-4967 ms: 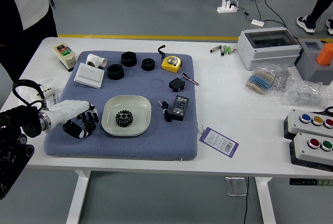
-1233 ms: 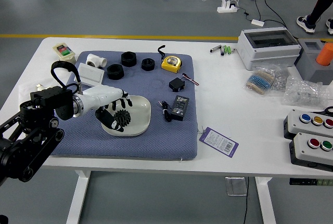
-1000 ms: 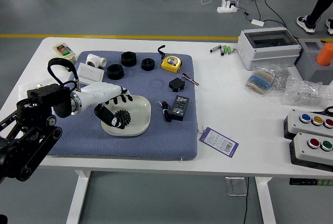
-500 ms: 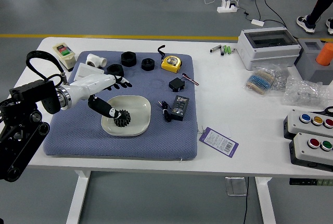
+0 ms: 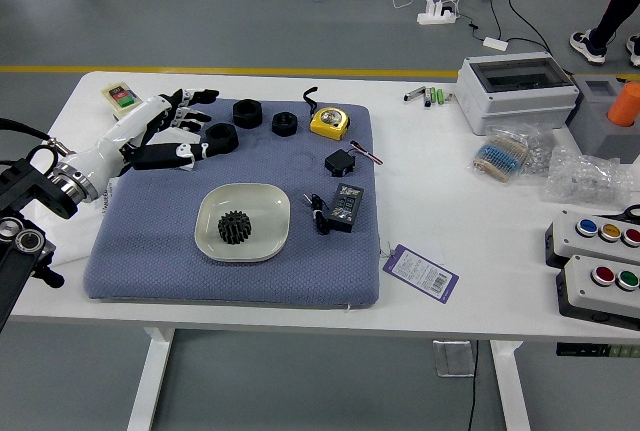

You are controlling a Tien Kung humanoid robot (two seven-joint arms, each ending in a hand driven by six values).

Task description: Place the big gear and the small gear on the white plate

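Note:
My left hand [image 5: 205,133] is over the back left of the blue mat, fingers spread and thumb apart, with nothing between them. The white plate [image 5: 268,215] rests on the mat, in front and to the right of the hand. On it, a little left of its middle, sits a black toothed gear [image 5: 234,227]. Seen from above it shows as one dark shape; whether it is one gear or two stacked, I cannot tell. The right hand is out of view.
Black rings [image 5: 247,113] and a yellow tape measure [image 5: 329,123] lie along the mat's back. Right of the plate are a black adapter [image 5: 345,207] and cable [image 5: 318,213]. Button boxes [image 5: 603,284] stand at the right. A person's leg [image 5: 616,9] shows beyond the table.
Five seconds ago my left hand held something dark left of the plate; it then moved over the plate. Now it has drawn away, back and left, fingers open. The dark shape there sits slightly further left.

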